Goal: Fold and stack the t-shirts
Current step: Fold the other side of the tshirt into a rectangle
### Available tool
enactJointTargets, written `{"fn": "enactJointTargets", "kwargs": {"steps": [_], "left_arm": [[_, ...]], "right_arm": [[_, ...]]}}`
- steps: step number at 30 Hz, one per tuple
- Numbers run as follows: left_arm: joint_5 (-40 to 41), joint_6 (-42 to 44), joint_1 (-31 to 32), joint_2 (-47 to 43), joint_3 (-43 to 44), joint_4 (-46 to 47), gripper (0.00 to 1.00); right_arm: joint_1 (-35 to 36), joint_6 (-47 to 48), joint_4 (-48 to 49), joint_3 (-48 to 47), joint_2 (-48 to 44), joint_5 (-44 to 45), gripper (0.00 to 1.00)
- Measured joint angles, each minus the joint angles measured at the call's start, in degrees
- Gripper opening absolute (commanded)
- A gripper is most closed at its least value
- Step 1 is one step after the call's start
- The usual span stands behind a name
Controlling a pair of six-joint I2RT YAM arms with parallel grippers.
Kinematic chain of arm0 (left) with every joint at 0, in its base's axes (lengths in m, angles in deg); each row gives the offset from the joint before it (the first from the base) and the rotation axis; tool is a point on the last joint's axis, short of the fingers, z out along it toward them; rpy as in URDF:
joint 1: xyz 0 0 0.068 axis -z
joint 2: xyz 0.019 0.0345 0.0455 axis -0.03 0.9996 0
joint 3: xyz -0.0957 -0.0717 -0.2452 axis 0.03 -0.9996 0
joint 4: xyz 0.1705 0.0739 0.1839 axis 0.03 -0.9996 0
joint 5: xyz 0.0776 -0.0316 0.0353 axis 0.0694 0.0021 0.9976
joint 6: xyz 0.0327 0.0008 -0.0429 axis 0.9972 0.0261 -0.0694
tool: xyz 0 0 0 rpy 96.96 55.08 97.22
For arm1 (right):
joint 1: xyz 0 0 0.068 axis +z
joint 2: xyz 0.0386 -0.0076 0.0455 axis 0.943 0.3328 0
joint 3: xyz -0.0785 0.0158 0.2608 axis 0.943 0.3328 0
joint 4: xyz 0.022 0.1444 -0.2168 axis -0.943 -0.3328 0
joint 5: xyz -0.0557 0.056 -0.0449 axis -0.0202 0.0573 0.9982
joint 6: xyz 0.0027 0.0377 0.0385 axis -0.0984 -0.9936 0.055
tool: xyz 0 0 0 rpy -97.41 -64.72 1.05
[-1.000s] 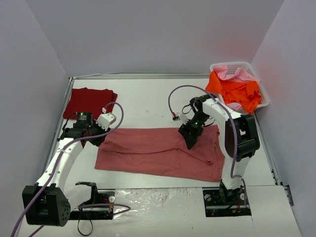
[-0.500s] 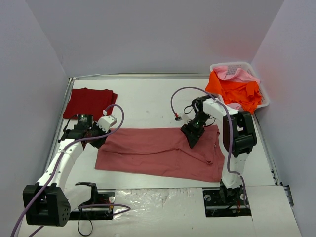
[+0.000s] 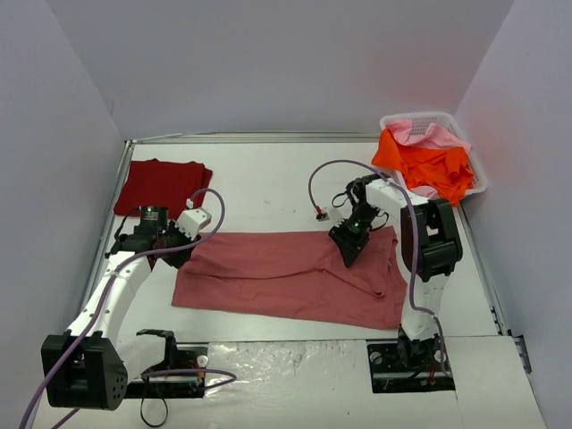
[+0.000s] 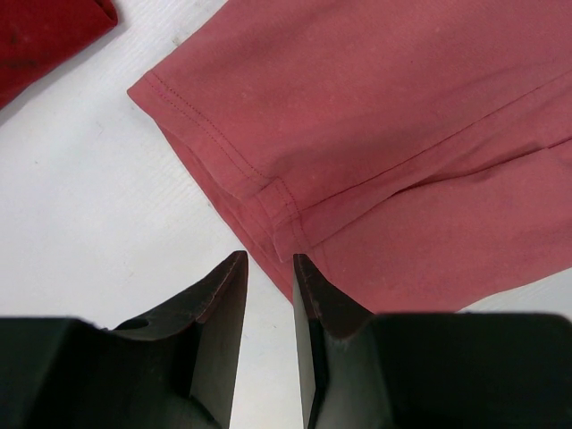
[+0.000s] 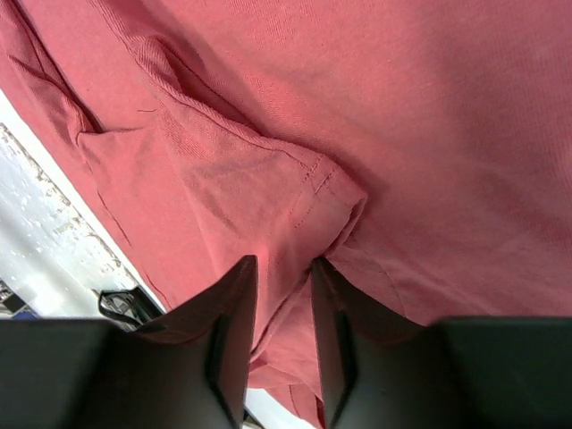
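The rose-red t-shirt (image 3: 286, 273) lies spread flat across the middle of the table. My left gripper (image 3: 179, 253) is at its left edge. In the left wrist view its fingers (image 4: 269, 259) are a narrow gap apart, straddling the hem corner (image 4: 284, 228) with bare table between them. My right gripper (image 3: 350, 243) sits on the shirt's upper right part. Its jaws (image 5: 284, 264) are closing around a raised fold of the shirt (image 5: 331, 192). The dark crimson t-shirt (image 3: 161, 185) lies folded at the back left. The orange (image 3: 429, 165) and pink (image 3: 420, 134) shirts are piled in the basket.
The white lattice basket (image 3: 478, 174) stands at the back right by the wall. White walls close in the table on three sides. A crinkled plastic sheet (image 3: 295, 375) covers the near edge between the arm bases.
My right gripper has moved slightly down towards the shirt. My left gripper has edged a little towards the shirt's left edge.
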Motion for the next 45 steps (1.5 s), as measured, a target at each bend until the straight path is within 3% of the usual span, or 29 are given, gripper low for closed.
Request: {"fn": "enactJointTargets", "kwargs": {"steps": [10,45], "left_arm": [[0.0,0.0,0.0,0.0,0.0,0.0,0.26],[0.0,0.0,0.0,0.0,0.0,0.2,0.26]], "right_arm": [[0.0,-0.2,0.4,0.5,0.6,0.1,0.0],[7.9,-2.7,-0.3,6.9,-8.3,0.4,0.0]]}}
